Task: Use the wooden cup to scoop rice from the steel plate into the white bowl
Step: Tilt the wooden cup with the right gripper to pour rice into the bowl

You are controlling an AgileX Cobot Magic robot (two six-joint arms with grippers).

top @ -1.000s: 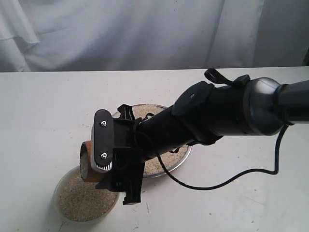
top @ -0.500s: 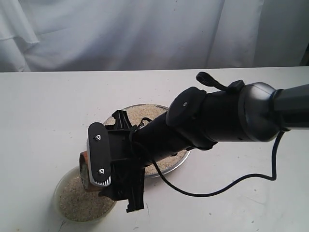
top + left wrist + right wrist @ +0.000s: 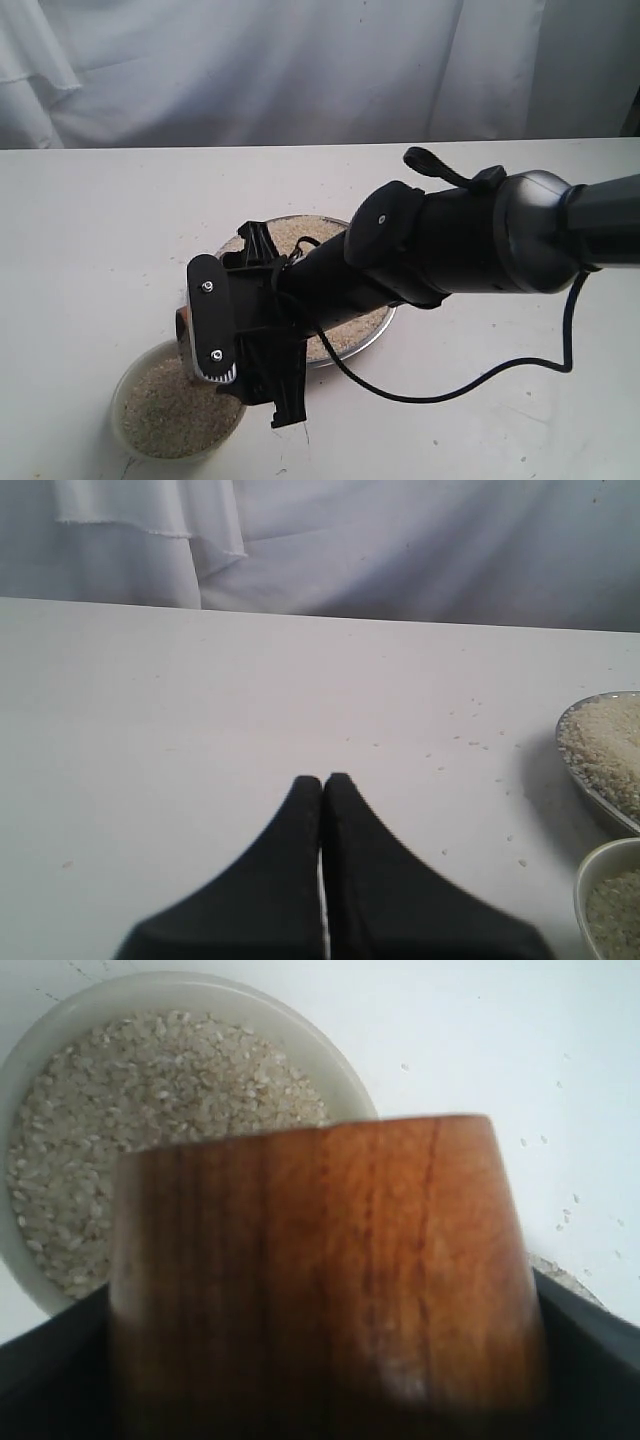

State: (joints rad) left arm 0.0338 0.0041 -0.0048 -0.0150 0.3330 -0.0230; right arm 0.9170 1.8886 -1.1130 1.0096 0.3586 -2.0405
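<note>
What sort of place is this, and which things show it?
Likely a robotics lab bench, not a kitchen: plain white table, white cloth backdrop, robot arm holding a wooden cup over a white bowl of rice.

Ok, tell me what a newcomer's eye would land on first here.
The big black right arm fills the exterior view, stretched across the plate of rice. The right gripper holds the cup tilted above the bowl, which is nearly full of rice. The left gripper is shut above the table, away from both dishes.
</note>
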